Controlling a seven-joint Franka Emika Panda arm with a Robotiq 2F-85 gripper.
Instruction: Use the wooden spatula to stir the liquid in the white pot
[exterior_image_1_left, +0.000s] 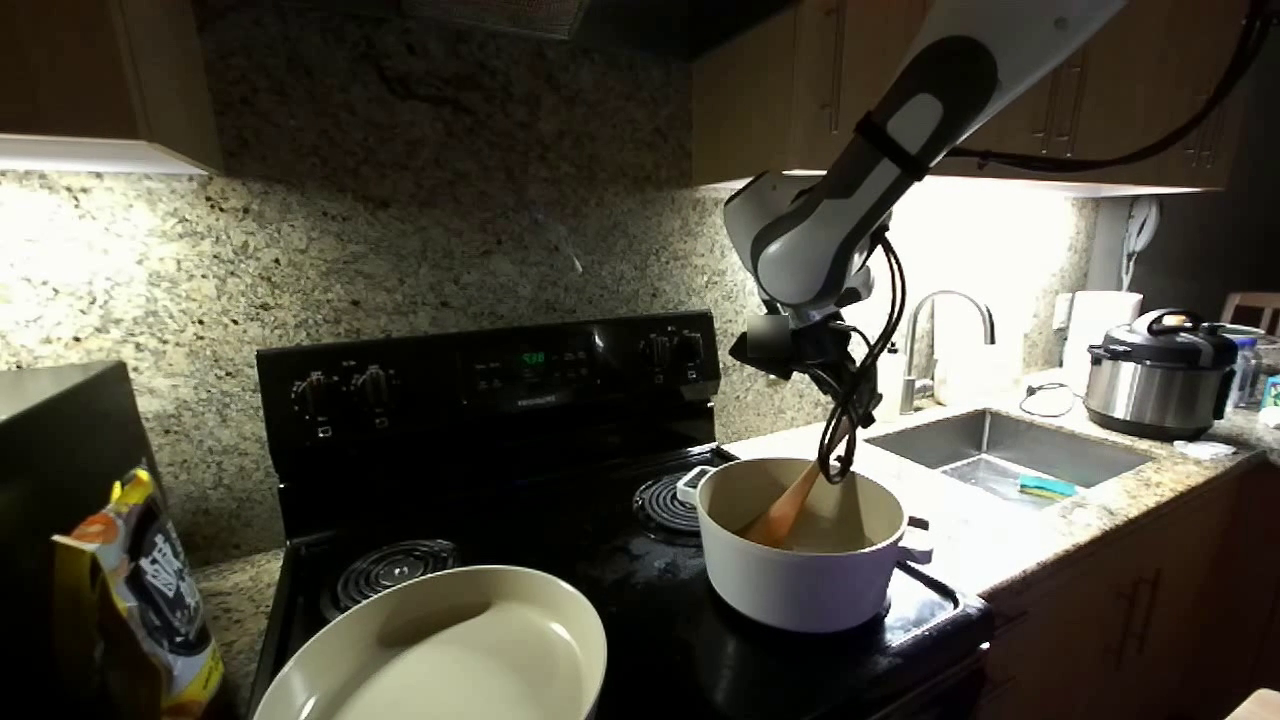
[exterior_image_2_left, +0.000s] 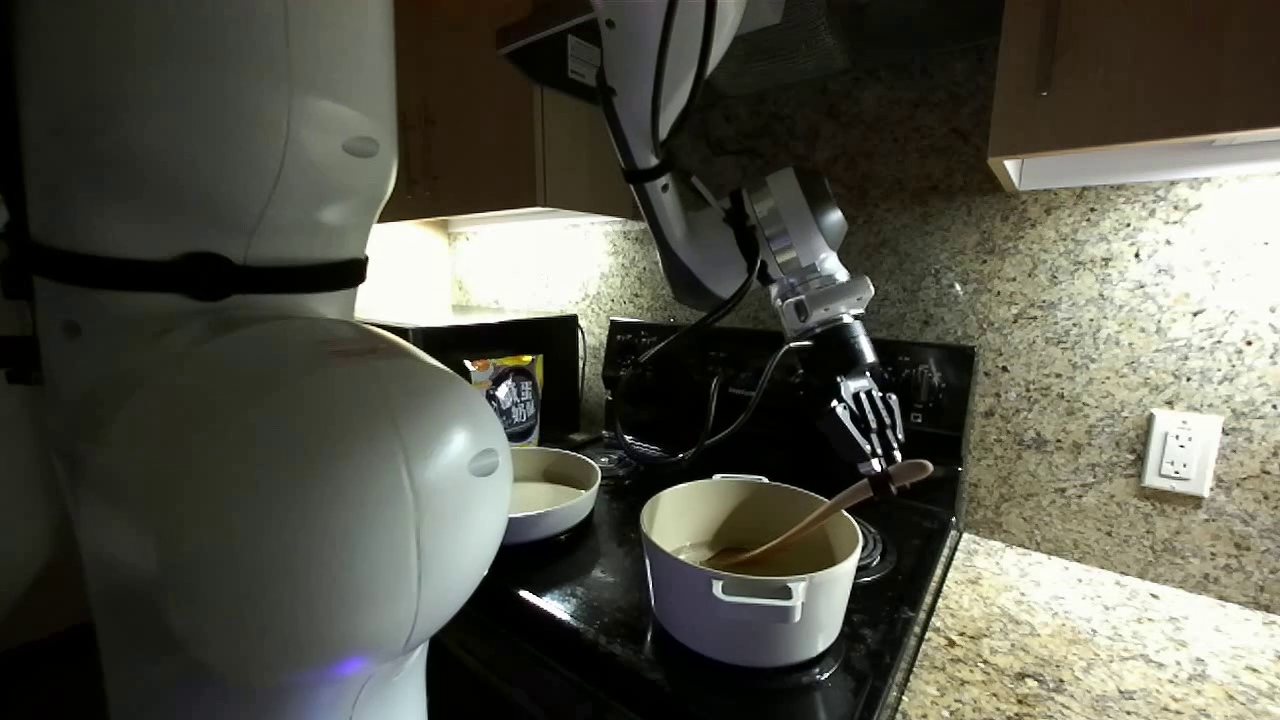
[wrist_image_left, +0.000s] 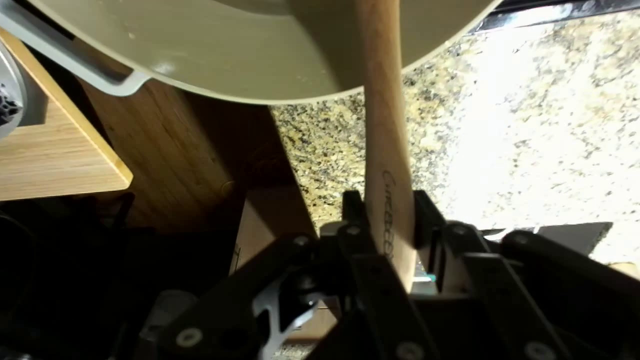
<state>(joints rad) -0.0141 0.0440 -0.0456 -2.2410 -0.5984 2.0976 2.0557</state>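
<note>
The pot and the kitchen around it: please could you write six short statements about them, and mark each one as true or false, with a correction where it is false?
1. The spatula slants down into the pot. True.
2. The jaws stand open, apart from the spatula. False: they are closed on it.
3. The pot stands on the stove. True.
4. The dish lies on top of the pot. False: it stands on the stove, apart from the pot.
5. A sponge lies in the sink. True.
6. The cooker stands in the sink. False: it stands on the counter, near the sink.
</note>
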